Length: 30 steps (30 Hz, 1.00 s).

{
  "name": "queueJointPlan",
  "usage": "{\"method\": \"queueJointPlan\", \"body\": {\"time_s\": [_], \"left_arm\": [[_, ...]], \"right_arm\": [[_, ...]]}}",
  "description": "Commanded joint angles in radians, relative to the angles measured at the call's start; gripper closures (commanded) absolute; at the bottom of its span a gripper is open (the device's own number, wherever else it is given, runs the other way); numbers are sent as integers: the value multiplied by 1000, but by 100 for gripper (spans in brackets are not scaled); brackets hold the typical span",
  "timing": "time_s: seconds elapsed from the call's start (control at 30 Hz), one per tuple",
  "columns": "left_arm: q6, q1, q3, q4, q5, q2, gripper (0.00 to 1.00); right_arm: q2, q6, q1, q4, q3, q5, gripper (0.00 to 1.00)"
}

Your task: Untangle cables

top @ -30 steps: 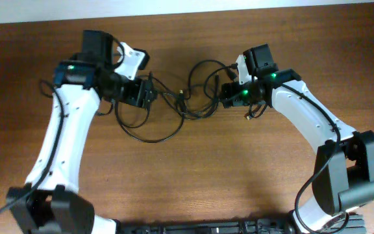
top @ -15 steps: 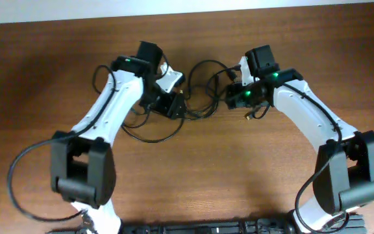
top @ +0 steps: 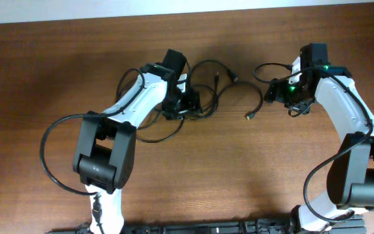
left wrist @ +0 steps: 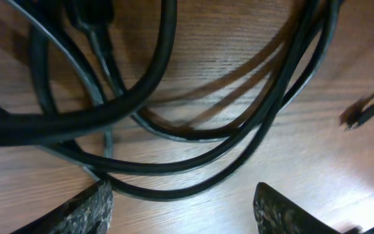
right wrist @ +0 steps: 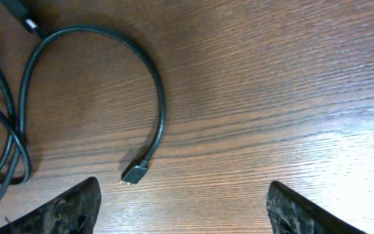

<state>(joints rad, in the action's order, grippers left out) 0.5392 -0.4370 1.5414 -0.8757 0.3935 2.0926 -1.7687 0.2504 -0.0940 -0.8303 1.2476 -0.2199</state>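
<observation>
**Both claws hanging open, cables lying on the table**

The cables [top: 203, 97] are lying in a tangle of black loops on the wooden table [top: 193, 175], towards its far edge and left of the middle. The left claw [top: 190, 104] is hovering right over the tangle. In the left wrist view its fingers [left wrist: 86, 208] are standing apart with nothing between them, and several cables [left wrist: 174, 166] are crossing one another on the wood just beyond the tips. A small plug [left wrist: 356, 120] is showing at the right edge of that view.

The right claw [top: 279, 91] is hanging to the right of the tangle, apart from it. Its jaws are spread wide over bare wood, gripping nothing [right wrist: 187, 211]. One cord [right wrist: 156, 91] is curving out from the tangle in an arc, and its end plug [right wrist: 135, 174] is resting flat on the table near the left finger [right wrist: 76, 208] without touching it. From overhead that plug [top: 249, 117] is lying between the two claws.
</observation>
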Motion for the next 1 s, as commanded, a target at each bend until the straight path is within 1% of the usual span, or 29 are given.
{"method": "queueJointPlan", "body": {"time_s": [0.0,0.07,0.13,0.23,0.37,0.4,0.43,0.47,0.5,0.57,0.63,0.7,0.77,0.8,0.83,0.87,0.93,0.97], "left_arm": [[189,-39,10,11,-30,35,34],[232,-59,10,13,-105,39,35],[233,-75,10,36,-166,39,35],[230,-103,10,50,-317,39,37],[211,-115,10,57,-383,39,41],[196,-115,10,61,-415,39,49],[195,-115,10,60,-427,39,51],[178,-113,11,60,-449,39,55],[159,-109,13,61,-464,39,57],[67,-98,36,58,-539,39,57],[5,-89,69,44,-604,39,57],[-49,-76,115,24,-625,39,57],[-113,-72,152,18,-606,39,57],[-160,-72,175,14,-578,39,60],[-208,-73,191,14,-539,39,60],[-291,-75,209,14,-472,39,61],[-424,-79,222,14,-398,39,56],[-505,-82,222,11,-352,39,47]], "right_arm": [[-5,-18,-4,-5,8,-16,19],[-5,-19,-4,-5,8,-16,19],[-5,-19,-4,-4,8,-16,19],[-5,-18,-4,-4,8,-16,19],[-5,-34,-4,-5,8,-16,19],[-5,-34,-4,-6,8,-16,19],[-5,-34,-4,-6,8,-16,19],[-5,-34,-4,-6,8,-16,19],[-5,-34,-4,-6,8,-16,19],[-5,-35,-4,-8,8,-16,19],[-5,-37,-4,-9,8,-16,19],[-5,-37,-4,-8,8,-16,19],[-5,-37,-4,-8,8,-16,19],[-5,-37,-4,-8,8,-16,19],[-5,-37,-4,-8,8,-16,19],[-5,-37,-4,-8,8,-16,19],[-5,-37,-4,-8,8,-16,19],[-5,-37,-4,-8,8,-16,19]]}}
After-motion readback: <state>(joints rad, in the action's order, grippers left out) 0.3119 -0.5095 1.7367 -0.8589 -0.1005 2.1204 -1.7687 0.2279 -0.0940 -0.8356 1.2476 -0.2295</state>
